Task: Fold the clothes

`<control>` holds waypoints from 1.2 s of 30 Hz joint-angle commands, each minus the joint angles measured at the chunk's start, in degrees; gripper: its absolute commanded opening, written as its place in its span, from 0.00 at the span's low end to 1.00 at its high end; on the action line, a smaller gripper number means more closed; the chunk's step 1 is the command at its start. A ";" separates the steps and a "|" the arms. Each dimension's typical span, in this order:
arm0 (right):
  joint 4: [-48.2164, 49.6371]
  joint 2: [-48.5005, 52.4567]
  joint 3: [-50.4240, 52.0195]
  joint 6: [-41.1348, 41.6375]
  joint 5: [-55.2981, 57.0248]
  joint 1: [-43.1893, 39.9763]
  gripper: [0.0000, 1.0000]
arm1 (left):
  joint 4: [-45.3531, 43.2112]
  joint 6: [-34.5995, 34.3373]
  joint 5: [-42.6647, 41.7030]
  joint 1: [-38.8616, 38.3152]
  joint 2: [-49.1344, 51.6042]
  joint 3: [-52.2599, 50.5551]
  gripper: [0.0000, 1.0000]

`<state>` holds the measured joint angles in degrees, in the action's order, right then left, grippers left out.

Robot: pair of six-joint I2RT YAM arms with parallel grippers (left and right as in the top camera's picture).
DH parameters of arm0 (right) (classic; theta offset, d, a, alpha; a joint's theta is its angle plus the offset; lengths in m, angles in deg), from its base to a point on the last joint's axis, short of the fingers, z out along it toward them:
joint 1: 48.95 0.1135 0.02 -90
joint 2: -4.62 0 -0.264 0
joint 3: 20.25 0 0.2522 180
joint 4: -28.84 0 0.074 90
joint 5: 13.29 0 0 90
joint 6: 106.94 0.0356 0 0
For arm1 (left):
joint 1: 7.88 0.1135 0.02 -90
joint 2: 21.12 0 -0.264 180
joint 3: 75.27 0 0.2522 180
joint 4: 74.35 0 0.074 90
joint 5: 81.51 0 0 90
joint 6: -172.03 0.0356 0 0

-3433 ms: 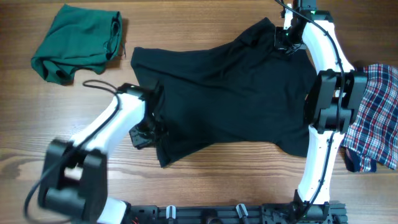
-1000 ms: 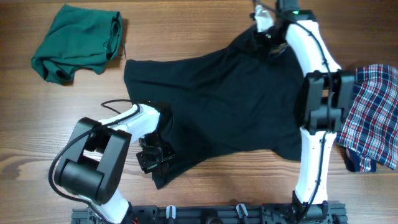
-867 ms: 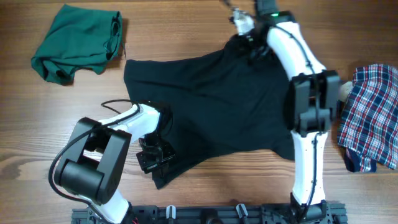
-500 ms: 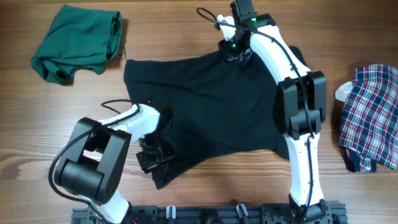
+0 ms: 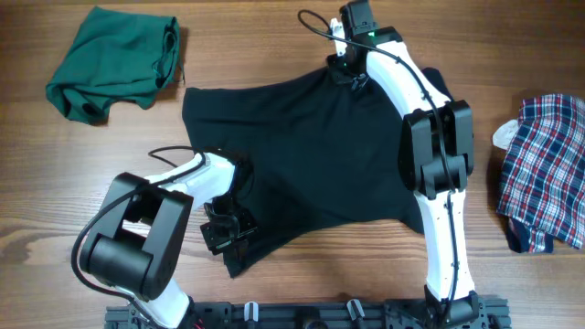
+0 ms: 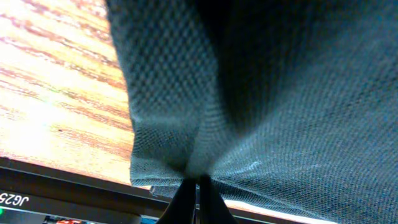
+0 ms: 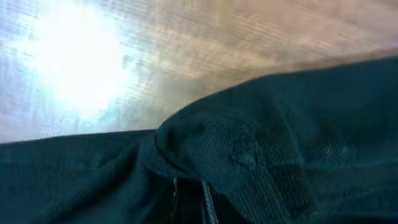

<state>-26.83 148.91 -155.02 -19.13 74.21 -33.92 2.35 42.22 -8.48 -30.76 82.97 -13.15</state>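
A black shirt (image 5: pixel 311 151) lies spread across the middle of the wooden table. My left gripper (image 5: pixel 227 233) is shut on its near left corner; in the left wrist view the fingertips (image 6: pixel 194 190) pinch the shirt's hem (image 6: pixel 261 93). My right gripper (image 5: pixel 350 62) is at the shirt's far edge, shut on a bunched fold of the black fabric (image 7: pixel 249 155), with its fingertips (image 7: pixel 189 193) buried in the cloth. The right part of the shirt is hidden under my right arm.
A crumpled green garment (image 5: pixel 114 62) lies at the far left. A plaid red, white and blue garment (image 5: pixel 544 169) lies at the right edge. Bare wood (image 5: pixel 82 183) shows at the left and along the far edge.
My right gripper has dragged a fold of the shirt's far edge leftward, from the far right to the far middle. My left gripper kept its hold at the near left corner.
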 commanded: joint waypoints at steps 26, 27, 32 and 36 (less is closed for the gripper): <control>-0.35 -9.94 -1.05 3.87 0.00 -9.27 1.00 | -4.09 9.22 18.60 1.20 -1.36 26.18 0.04; -3.61 -11.63 -1.05 5.09 0.07 -9.27 1.00 | -5.90 11.17 18.58 1.79 -1.36 26.58 0.04; -18.43 -16.44 -1.03 8.37 0.42 -9.27 1.00 | -16.74 17.20 18.32 3.85 -1.22 26.62 0.04; -33.14 -16.79 -0.26 11.37 1.70 -9.33 0.88 | -24.74 20.15 17.84 4.13 -0.90 26.62 0.04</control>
<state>-53.89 132.34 -156.29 -11.70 73.84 -43.21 -18.98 57.82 8.92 -26.95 82.58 12.79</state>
